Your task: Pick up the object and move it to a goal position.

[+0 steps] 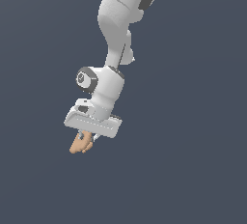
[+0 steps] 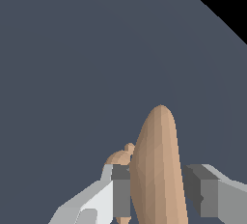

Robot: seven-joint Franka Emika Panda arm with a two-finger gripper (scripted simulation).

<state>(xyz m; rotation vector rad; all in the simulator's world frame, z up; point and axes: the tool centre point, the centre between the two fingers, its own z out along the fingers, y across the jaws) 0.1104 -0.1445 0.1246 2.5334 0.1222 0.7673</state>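
- The gripper (image 1: 88,138) hangs from the white arm (image 1: 116,35), tilted, over a plain grey-blue ground.
- The tan-orange object (image 1: 79,144) sits between the jaws, which pinch it from both sides.
- In the wrist view the object (image 2: 158,170) stands as a tall rounded lobe between the grey pads (image 2: 121,191), with a smaller lump beside it.
- Most of the object pokes out below the gripper.

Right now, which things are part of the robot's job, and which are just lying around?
Part of the job:
- tan-orange lumpy object, held between the fingers
- white gripper, shut on it

Just lying around:
- nothing else shows, only the plain dark grey background
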